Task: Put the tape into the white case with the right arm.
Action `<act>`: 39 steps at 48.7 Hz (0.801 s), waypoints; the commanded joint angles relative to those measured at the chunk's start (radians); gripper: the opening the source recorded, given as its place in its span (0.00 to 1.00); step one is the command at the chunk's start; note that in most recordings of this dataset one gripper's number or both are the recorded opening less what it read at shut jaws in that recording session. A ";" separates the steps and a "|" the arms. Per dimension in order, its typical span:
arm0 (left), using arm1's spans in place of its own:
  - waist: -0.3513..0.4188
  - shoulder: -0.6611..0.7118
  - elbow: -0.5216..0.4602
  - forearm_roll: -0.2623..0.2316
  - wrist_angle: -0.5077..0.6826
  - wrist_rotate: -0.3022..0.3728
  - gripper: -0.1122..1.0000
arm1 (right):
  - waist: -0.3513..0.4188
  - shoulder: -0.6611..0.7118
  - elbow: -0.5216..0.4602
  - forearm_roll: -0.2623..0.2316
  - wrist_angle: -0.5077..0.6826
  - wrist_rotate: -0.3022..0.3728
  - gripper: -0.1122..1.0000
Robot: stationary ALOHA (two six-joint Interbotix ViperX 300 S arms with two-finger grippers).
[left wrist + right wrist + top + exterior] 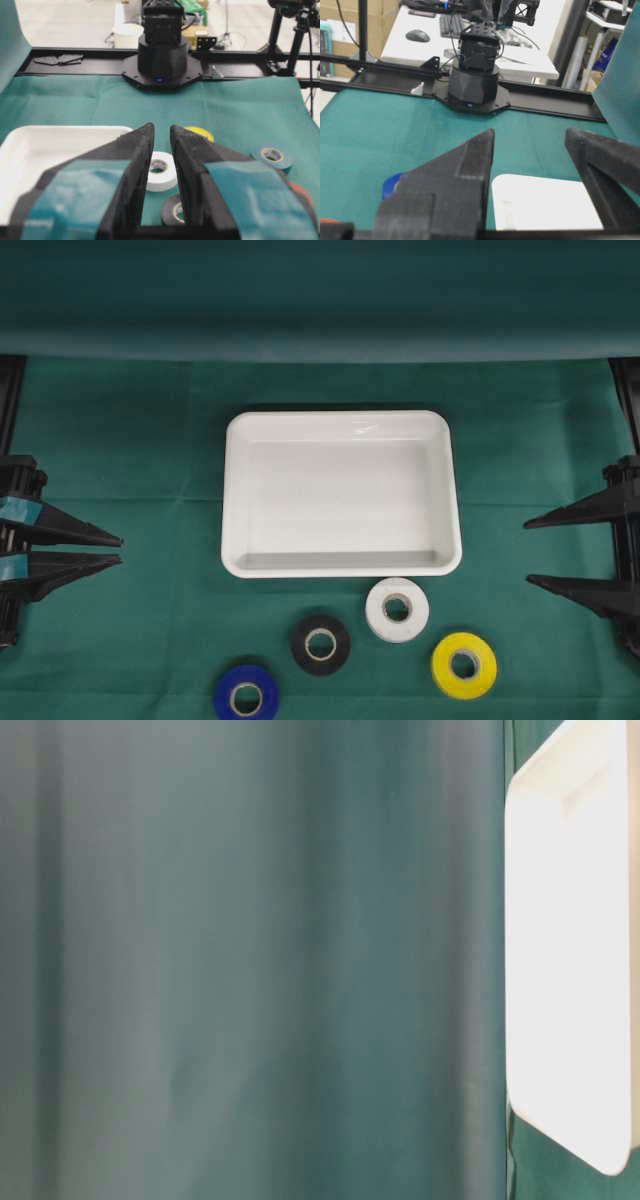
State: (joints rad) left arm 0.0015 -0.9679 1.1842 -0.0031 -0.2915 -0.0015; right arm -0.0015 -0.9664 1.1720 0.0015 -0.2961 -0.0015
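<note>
The blue tape roll [246,697] is lying nearest the lower edge of the overhead view, flat on the green-covered counter [130,440], with a black roll [320,643], a white roll [397,609] and a yellow roll [464,665] spread beside it in a loose row, each apart from the others. All four are sitting hole-up, which is leaving their rims free for a grasp from above. The white case [341,563] is resting just behind them at the middle of the counter, empty, its open face turned up to receive a roll; the white roll is sitting closest to its front rim without touching it. The right gripper [528,552] is hanging at the right edge, well apart from the tapes, its jaws standing apart with nothing between them, and the wrist view is showing the case's corner through that gap. The left gripper [120,549], marked with teal bands, is parked at the left edge with its jaws nearly together and a narrow slit between the tips, holding nothing. By the look of it, no roll has yet gone in, and the yellow or white one is lying handiest for the right arm.
</note>
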 commanded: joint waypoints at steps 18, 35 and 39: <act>-0.026 0.011 0.005 -0.023 -0.014 -0.003 0.10 | 0.006 -0.014 0.015 -0.011 0.095 0.078 0.01; -0.035 -0.120 0.089 -0.023 0.112 -0.005 0.10 | 0.006 -0.066 0.057 -0.038 0.092 0.084 0.02; -0.035 -0.181 0.107 -0.023 0.199 -0.005 0.10 | 0.003 -0.067 0.058 -0.040 0.097 0.083 0.03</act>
State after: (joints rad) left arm -0.0307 -1.1060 1.2916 -0.0230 -0.1549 -0.0061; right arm 0.0031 -1.0370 1.2425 -0.0368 -0.1963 0.0813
